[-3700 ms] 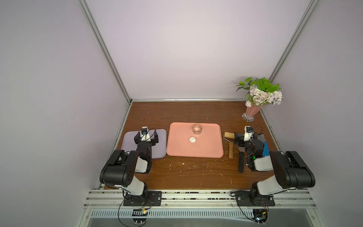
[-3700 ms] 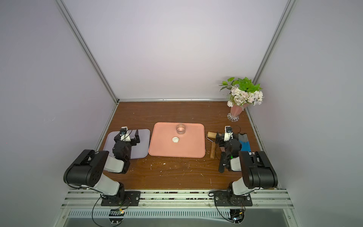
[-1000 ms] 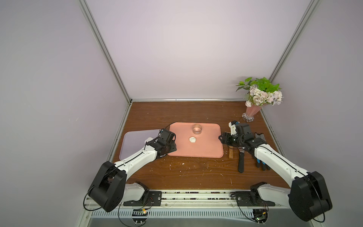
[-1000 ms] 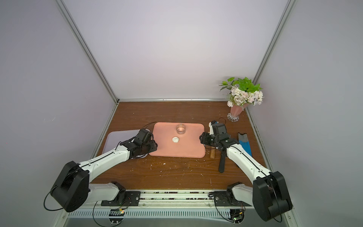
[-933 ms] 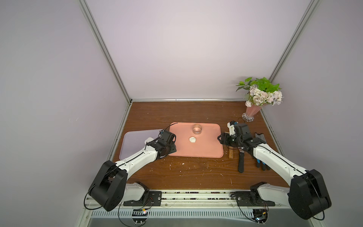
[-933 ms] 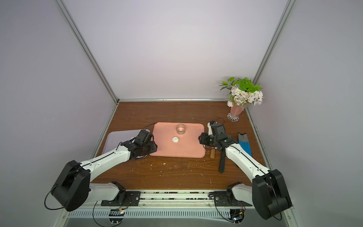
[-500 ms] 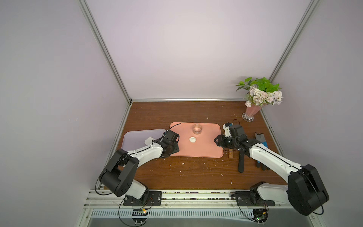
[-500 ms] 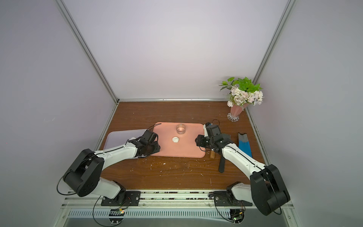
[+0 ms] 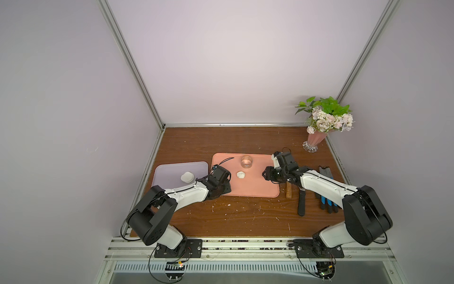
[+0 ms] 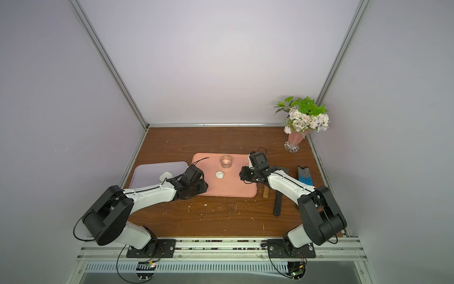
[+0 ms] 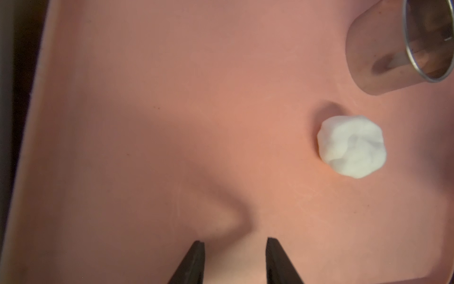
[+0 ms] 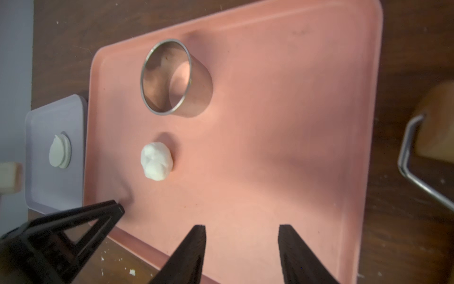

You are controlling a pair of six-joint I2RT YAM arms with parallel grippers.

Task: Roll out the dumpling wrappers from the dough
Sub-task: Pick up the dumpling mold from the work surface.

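both arms stretch low over the one pink tray (image 9: 253, 186) from opposite ends, left gripper (image 11: 234, 246) narrowly parted and empty, right gripper (image 12: 242, 231) wider and empty, flanking one dough lump (image 9: 241, 174) on that tray near one steel ring cutter (image 9: 246, 161), while dumpling wrappers (image 9: 187, 177), stacked and uncountable, sit on one lilac tray (image 9: 169, 169).

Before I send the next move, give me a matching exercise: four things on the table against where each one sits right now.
Things
1. dough
2. steel ring cutter
3. dumpling wrappers
4. wooden roller

Places
A. stacked on the lavender tray
B. on the table, beside the pink tray
C. middle of the pink tray
D. on the pink tray, near its far edge

Pairs: 1-C, 2-D, 3-A, 4-B
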